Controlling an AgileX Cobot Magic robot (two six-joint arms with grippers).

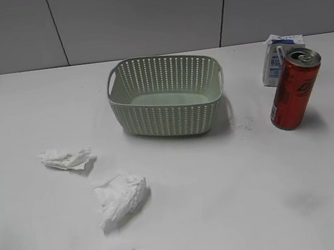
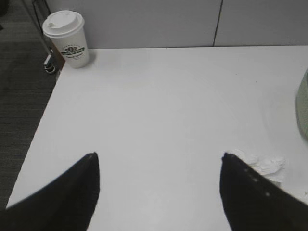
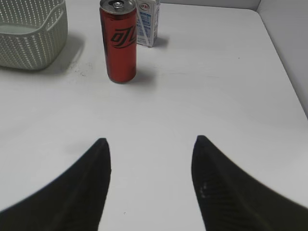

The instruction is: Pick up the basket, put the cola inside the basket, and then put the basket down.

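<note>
A carton (image 1: 279, 58) was seen just behind the can (image 1: 294, 88); tissues (image 1: 120, 197) lay before the basket (image 1: 166, 93). Both end effectors (image 2: 159, 159) (image 3: 150, 140) were spread apart.

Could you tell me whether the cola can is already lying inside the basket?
No, the cola stands upright on the table, to the right of the basket, which holds nothing.

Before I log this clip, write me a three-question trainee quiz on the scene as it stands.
1. True or false: the cola already lies inside the basket.
2. What stands just behind the cola? A) paper cup B) drink carton C) tissue
3. Fill in: the left gripper and right gripper are both ____.

Key: 1 false, it stands upright on the table to the basket's right. 2 B. 3 open.
</note>
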